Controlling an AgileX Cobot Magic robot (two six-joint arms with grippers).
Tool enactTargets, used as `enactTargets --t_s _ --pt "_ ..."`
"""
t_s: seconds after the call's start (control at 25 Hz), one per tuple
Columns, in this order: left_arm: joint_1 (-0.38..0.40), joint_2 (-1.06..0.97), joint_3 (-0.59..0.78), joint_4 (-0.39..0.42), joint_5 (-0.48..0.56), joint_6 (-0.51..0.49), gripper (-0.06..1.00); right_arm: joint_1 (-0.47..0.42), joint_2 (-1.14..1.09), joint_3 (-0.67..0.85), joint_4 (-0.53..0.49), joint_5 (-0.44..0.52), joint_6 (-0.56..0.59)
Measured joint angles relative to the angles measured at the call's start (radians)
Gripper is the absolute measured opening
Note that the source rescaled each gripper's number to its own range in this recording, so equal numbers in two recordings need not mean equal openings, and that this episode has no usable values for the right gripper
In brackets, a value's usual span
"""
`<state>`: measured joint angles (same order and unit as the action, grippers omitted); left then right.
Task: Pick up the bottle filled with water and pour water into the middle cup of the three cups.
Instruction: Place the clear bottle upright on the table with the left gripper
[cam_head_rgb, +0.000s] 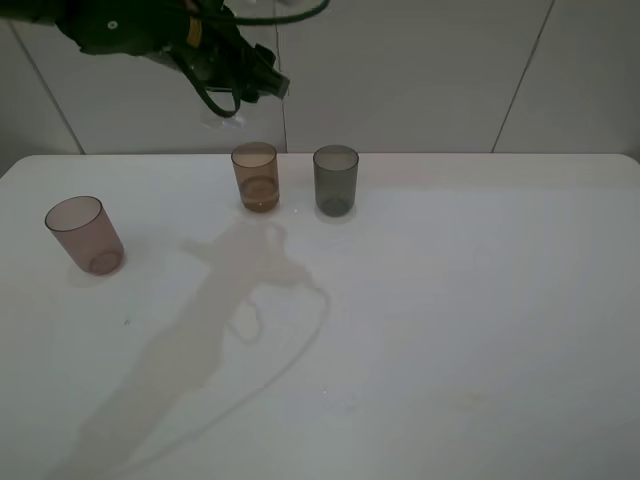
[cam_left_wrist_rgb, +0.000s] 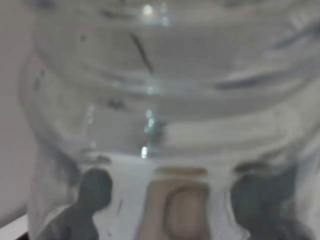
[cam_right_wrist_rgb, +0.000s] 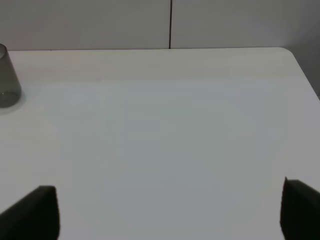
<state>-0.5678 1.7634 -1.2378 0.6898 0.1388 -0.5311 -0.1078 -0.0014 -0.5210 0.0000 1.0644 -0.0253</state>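
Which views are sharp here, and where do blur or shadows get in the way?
Exterior high: sharp, evenly lit; the left arm throws a long soft shadow across the table in front of the middle cup. Left wrist: the bottle fills the frame, out of focus, with small glints. Right wrist: sharp, no glare; only the grey cup and dark fingertips show.

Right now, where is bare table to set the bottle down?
Bare: everything right of the grey cup, the whole front, and the stretch between the pinkish-brown cup and the amber cup. Crowded: amber and grey cups stand close, only a narrow gap.
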Motion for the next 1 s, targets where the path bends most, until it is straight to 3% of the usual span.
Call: enactTargets --t_s 0.32,0.56,1.0 --pt "-0.033 -0.006 0.283 -0.153 -0.443 0.051 0.02 0.0 0.0 0.0 0.0 0.0 0.0" --pt "-0.024 0.059 0.453 -0.251 -0.808 0.303 0.02 0.0 0.0 0.0 0.0 0.0 0.0" --pt "-0.024 0.261 0.484 -0.347 -1.027 0.366 0.02 0.0 0.0 0.0 0.0 0.0 0.0"
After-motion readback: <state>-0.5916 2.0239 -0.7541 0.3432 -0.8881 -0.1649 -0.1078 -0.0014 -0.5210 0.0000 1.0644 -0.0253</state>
